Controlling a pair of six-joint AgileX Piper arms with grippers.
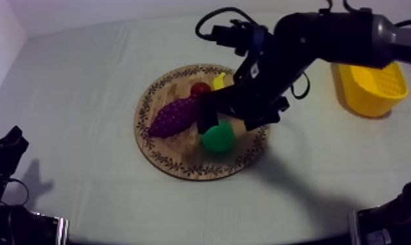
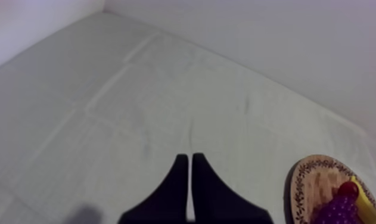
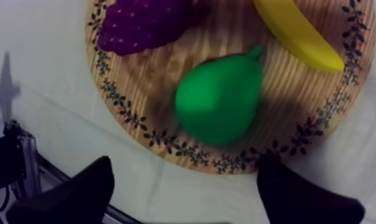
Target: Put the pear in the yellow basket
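Note:
The green pear (image 1: pixel 217 137) lies on the round wooden board (image 1: pixel 182 159), at its near right side. My right gripper (image 1: pixel 232 122) hangs just above it, open. In the right wrist view the two black fingers (image 3: pixel 77 193) stand wide apart with the pear (image 3: pixel 220 98) just ahead of the gap, untouched. The yellow basket (image 1: pixel 370 88) sits at the far right of the table. My left gripper (image 1: pixel 9 148) rests low at the left edge. Its fingers (image 2: pixel 179 179) lie together as a narrow wedge over bare cloth.
Also on the board are a bunch of purple grapes (image 1: pixel 174 116), a small red fruit (image 1: pixel 200 88) and a banana (image 1: pixel 219 81), all close behind the pear. From the left wrist the board (image 2: pixel 312 184) is seen far off with grapes (image 2: pixel 339 210).

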